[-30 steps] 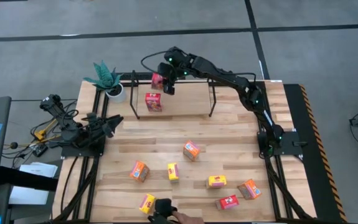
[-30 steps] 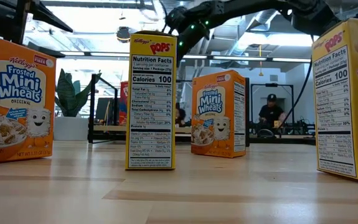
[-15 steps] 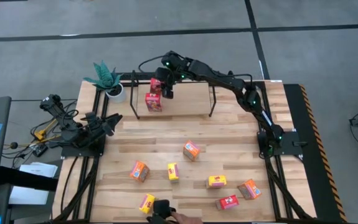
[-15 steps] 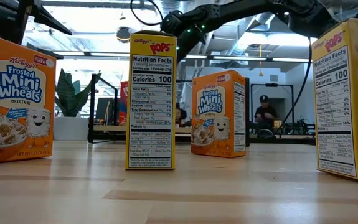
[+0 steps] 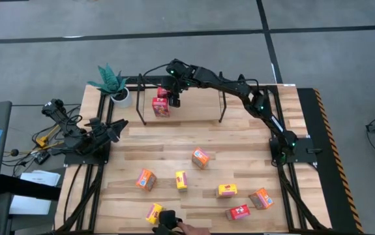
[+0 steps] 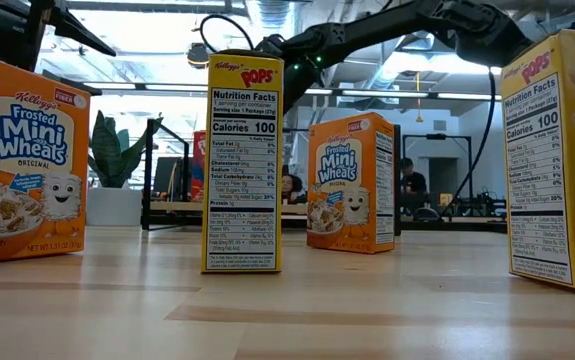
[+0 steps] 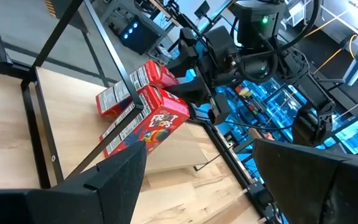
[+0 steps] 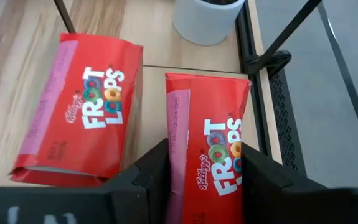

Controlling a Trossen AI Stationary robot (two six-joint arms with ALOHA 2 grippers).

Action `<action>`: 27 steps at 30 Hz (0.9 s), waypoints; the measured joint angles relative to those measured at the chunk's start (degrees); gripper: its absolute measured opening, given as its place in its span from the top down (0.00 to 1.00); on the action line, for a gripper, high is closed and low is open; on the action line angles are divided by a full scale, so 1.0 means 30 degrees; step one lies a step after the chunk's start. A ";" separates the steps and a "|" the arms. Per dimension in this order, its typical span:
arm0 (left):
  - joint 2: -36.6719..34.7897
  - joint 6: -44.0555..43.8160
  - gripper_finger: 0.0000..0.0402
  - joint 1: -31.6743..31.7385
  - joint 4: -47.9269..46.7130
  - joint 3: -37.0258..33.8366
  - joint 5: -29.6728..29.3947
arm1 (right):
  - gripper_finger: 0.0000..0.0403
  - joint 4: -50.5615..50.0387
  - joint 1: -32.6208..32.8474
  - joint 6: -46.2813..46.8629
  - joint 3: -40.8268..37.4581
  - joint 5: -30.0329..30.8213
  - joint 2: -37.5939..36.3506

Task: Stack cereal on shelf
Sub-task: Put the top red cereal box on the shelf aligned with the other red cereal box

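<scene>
Light wooden worktop [image 5: 239, 143] on a black frame, grey floor all round; beyond it in the low view, a bright workshop with a person [image 6: 408, 188] at a far bench

At the far edge, left of centre: the shelf [image 5: 221, 103] of thin black rods on a pale base. Beside its left end, at the far left corner, a white potted plant [image 5: 114, 85]

On the shelf's left end: one red Froot Loops box [image 5: 161, 108] already standing, a second red box [image 5: 163, 92] just behind it toward the far edge, pinched between the fingers of the right gripper [image 5: 172, 95]. Seen from the right wrist: dark fingers [image 8: 146, 174] pressed on both sides of that second box [image 8: 210, 160], first box [image 8: 79, 112] close beside it with a thin gap between, white pot [image 8: 208, 18] just beyond

Along the near half of the worktop, loose and well apart: orange boxes [image 5: 201, 157] near the middle, toward the near left [image 5: 146, 179] and toward the near right corner [image 5: 261, 198]; yellow boxes [image 5: 181, 180] near centre, right of it [image 5: 227, 190] and at the near edge [image 5: 153, 213]; one more red box [image 5: 239, 212] near the near edge, right of centre

At the left edge: left gripper [image 5: 117, 128] idle, high over the worktop, fingers [image 7: 104, 186] spread wide with nothing between, pointed toward the shelf
</scene>
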 joint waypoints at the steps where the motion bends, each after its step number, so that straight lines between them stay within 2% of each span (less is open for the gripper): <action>1: 0.0000 0.0000 0.29 0.0000 0.0006 0.0000 0.0000 | 0.57 0.0008 -0.0001 0.0000 0.0001 -0.0001 0.0000; 10: 0.0000 -0.0001 0.29 0.0000 -0.0001 0.0000 0.0000 | 0.58 -0.0025 -0.0001 -0.0080 0.0008 -0.0372 0.0000; 21: 0.0000 -0.0001 0.29 0.0000 -0.0001 0.0000 0.0000 | 0.46 0.0128 -0.0006 -0.0061 0.0008 -0.0620 -0.0012; 27: 0.0000 -0.0001 0.29 -0.0007 -0.0008 0.0000 0.0007 | 0.43 0.0478 -0.0016 -0.0044 0.0016 -0.0446 -0.0022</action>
